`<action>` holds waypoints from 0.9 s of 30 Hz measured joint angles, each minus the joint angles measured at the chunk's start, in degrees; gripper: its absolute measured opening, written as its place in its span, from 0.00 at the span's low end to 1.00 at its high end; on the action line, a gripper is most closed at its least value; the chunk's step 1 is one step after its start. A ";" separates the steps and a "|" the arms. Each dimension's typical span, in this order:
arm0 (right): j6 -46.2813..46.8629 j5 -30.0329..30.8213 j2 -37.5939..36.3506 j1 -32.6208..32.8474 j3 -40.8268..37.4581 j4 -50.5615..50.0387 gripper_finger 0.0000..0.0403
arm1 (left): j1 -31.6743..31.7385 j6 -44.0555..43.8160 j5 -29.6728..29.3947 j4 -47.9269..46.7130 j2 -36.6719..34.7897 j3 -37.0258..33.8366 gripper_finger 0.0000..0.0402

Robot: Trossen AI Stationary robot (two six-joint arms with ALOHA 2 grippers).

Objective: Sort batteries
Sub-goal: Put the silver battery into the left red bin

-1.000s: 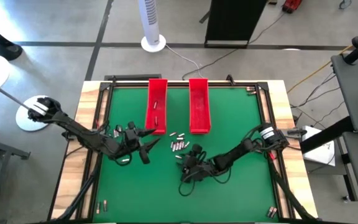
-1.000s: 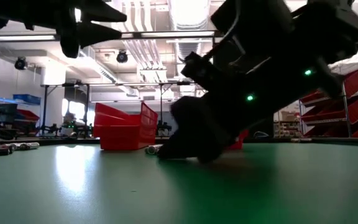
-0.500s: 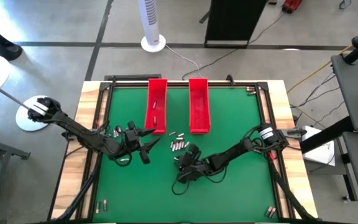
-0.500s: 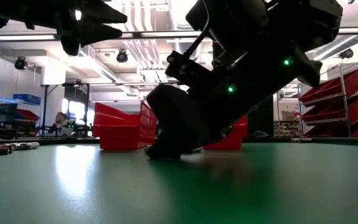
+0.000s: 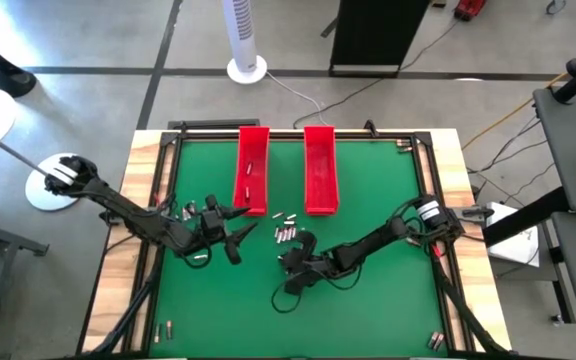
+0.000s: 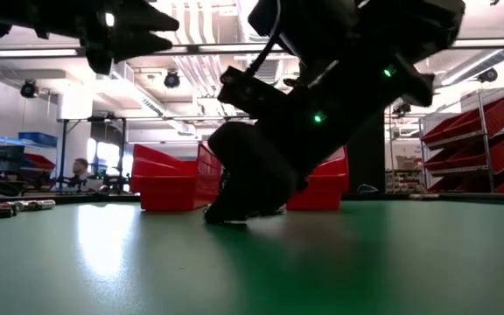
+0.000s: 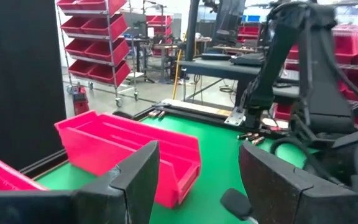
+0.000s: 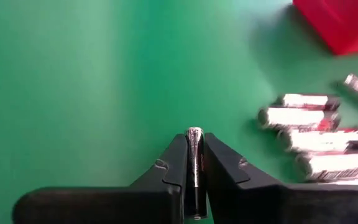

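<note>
The right pincer [image 8: 194,163] is pinching a single battery [image 8: 194,155] between its two fingers, low over the green bench [image 5: 368,310] just below the middle of the high view. A loose cluster of batteries [image 5: 285,234] is lying beside it, just below the two red trays [image 5: 252,168], with more batteries [image 8: 309,137] showing at the right of the right wrist view. The left pincer [image 5: 238,232] is hovering left of centre with its fingers spread, gripping nothing.
</note>
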 joint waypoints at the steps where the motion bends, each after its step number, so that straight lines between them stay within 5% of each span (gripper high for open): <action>1: -1.75 0.12 -0.51 -0.42 0.73 -0.17 0.07 | -0.30 0.34 0.03 0.03 -0.20 0.21 0.50; 11: -15.61 0.85 -3.02 -8.02 10.33 -0.23 0.09 | -3.45 6.33 0.10 0.91 -1.40 3.72 0.50; 22: -20.93 0.38 -2.34 -17.54 18.64 1.17 0.09 | -5.66 10.52 0.10 0.56 -0.05 6.46 0.50; 27: -16.02 -7.11 0.10 -22.48 21.04 1.32 0.09 | -5.71 10.72 0.08 0.58 -0.18 6.46 0.50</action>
